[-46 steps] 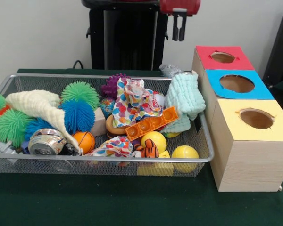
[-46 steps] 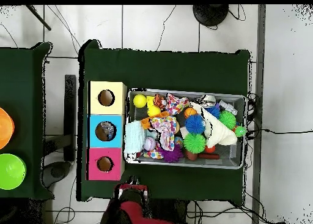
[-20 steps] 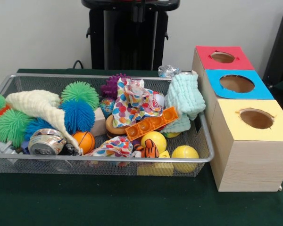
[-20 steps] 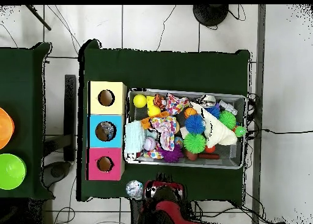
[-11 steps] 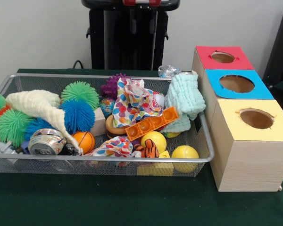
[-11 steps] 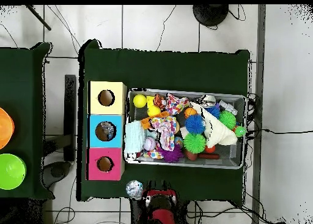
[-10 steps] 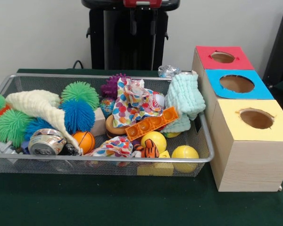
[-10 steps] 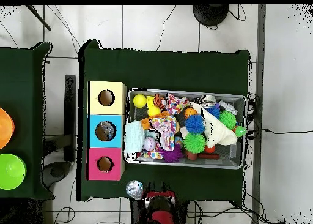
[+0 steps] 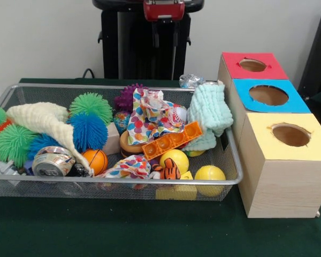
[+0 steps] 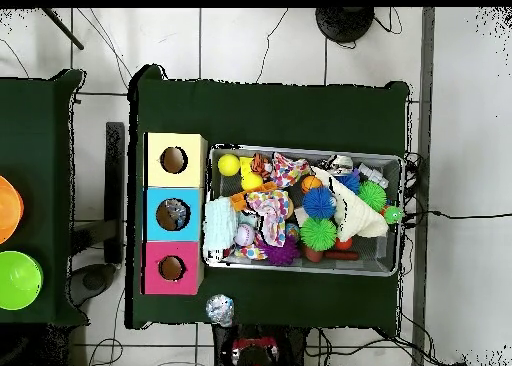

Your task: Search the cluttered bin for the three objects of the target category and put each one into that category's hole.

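Three wooden boxes are seen in a row beside the bin: one red-topped, one blue-topped and one yellow-topped. Each has one round hole. The blue box's hole is the middle one, and in the overhead view something greyish is seen inside it.

One clear crumpled bottle is found outside the bin, on the green table just behind the far rim. In the overhead view it lies near the table edge on the robot's side.

In the bin, two yellow balls, one small orange ball, one baseball and one silver can are counted. Three green spiky balls, two blue ones and one purple one are also seen. One orange tray of cubes, one mint cloth, one cream cloth and two dotted cloths lie on them.

The gripper is held high in front of the black pedestal, behind the bin, pointing straight down. Its two fingers are spread apart and nothing is held between them.
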